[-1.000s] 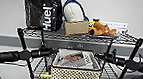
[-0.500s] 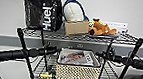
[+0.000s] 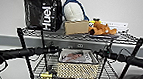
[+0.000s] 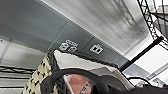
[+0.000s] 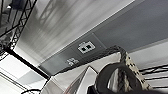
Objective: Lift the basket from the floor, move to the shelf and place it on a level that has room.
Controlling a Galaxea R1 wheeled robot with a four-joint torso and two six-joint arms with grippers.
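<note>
Both grippers sit at the ends of the basket [image 3: 77, 63], the left gripper [image 3: 54, 50] at its left end and the right gripper [image 3: 100, 53] at its right end, level with the dark rim. The jaws of both are clamped on the rim.

The basket is over the level [image 3: 111, 71], the wire tier second from the top of the shelf [image 3: 22, 42], between the four poles; whether its base rests on the wires cannot be told. A magazine [image 3: 73, 55] lies in it, face up. In the left wrist view the basket's woven corner [image 4: 41, 75] and rim show close up, with a grey wall strip [image 4: 75, 37] and its sockets behind.

On the top tier stand a black bag [image 3: 42, 11], a white and blue helmet [image 3: 73, 11], a brown box [image 3: 76, 27] and an orange toy [image 3: 102, 28]. Below the basket, yellow and blue items crowd a lower tier. Both arms reach in from the sides, dark and roughly level.
</note>
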